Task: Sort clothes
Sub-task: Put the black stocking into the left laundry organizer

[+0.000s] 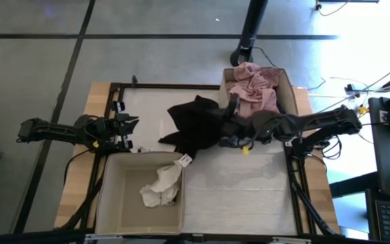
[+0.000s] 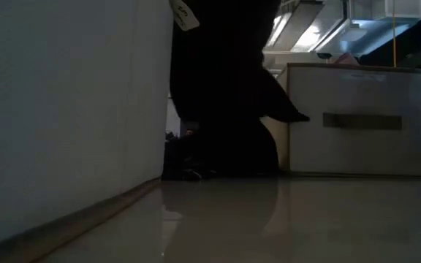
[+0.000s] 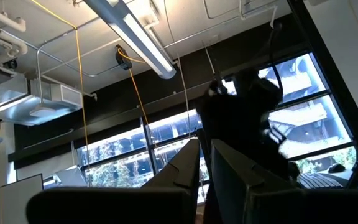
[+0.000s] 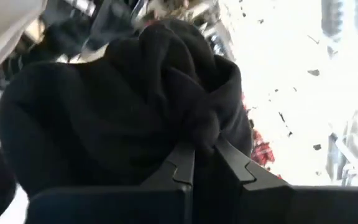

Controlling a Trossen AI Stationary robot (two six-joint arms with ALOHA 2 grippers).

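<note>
Black garment (image 1: 196,125): pinched up off the table, hanging between the two boxes, so it looks mid-carry.
Right gripper (image 4: 204,155): fingers clamped on a bunched fold of it, high enough that most of the cloth clears the table.
Left gripper (image 1: 128,130): parked at the table's left edge, fingers nearly together with nothing in them, out of the way.
Pink garment (image 1: 254,87): already in the far box (image 1: 288,85).
White pieces (image 1: 162,184): in the near box (image 1: 114,196), so darks probably go with pink.
</note>
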